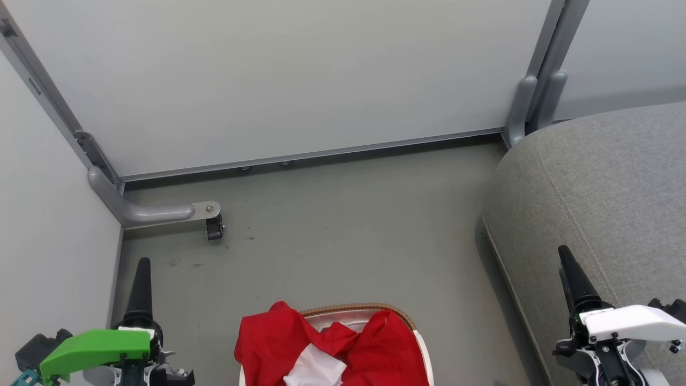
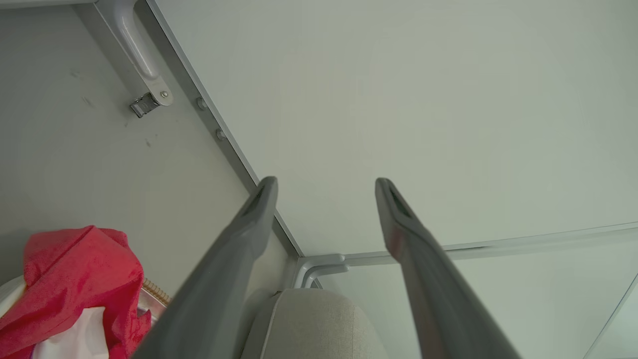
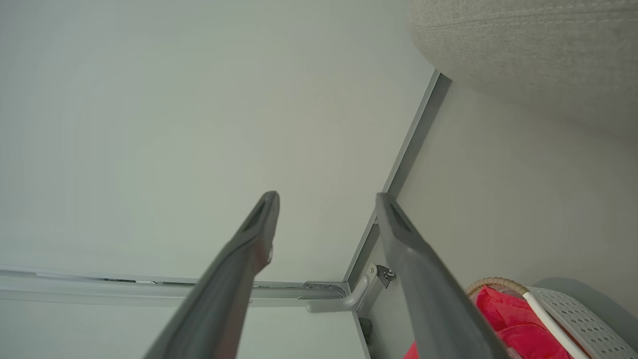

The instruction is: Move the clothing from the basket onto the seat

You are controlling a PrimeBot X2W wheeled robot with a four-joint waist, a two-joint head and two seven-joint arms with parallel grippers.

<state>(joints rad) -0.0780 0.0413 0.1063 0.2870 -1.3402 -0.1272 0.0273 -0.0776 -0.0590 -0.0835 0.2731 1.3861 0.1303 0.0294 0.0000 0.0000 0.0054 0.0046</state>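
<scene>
Red clothing with a white patch is heaped in the basket, which sits on the floor at the bottom middle of the head view; one fold hangs over its brown rim. The grey seat rises at the right. My left gripper hovers left of the basket and my right gripper hovers over the seat's near edge. The left wrist view has the left gripper open and empty, with clothing at lower left. In the right wrist view the right gripper is open and empty, with the basket at lower right.
Pale partition walls close the space at the back and left. A grey metal foot with a caster juts onto the floor at the left corner, and another post foot stands by the seat. Grey floor stretches between basket and wall.
</scene>
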